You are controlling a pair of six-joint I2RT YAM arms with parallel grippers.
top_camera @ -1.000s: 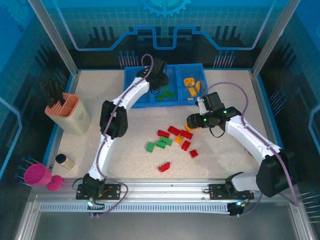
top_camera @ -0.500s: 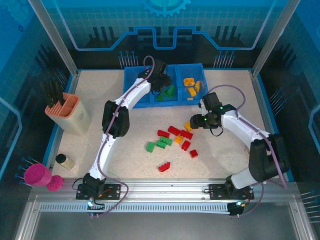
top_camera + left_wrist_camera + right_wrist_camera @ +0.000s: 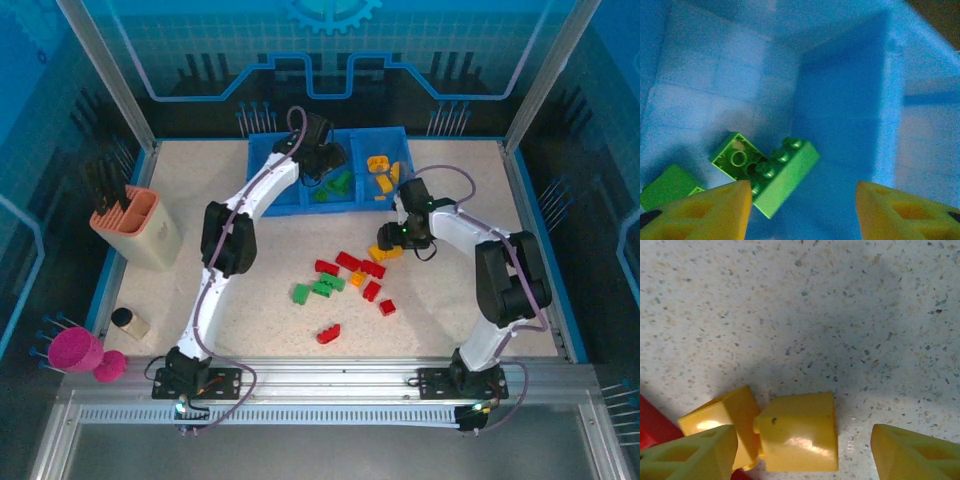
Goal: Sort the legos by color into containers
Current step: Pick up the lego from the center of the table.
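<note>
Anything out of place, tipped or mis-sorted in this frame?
Nothing wrong stands out. In the blue tray, green bricks share the middle compartment and orange-yellow ones the right. One green brick lies underside up, a second green brick touching it.

Red brick (image 3: pixel 651 426) half beyond the left edge; leftmost green brick (image 3: pixel 667 186) partly behind a yellow fingertip (image 3: pixel 705 210)

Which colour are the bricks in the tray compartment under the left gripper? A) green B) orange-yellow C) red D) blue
A: the left wrist view shows green bricks lying on the blue compartment floor below the open left gripper.
</note>
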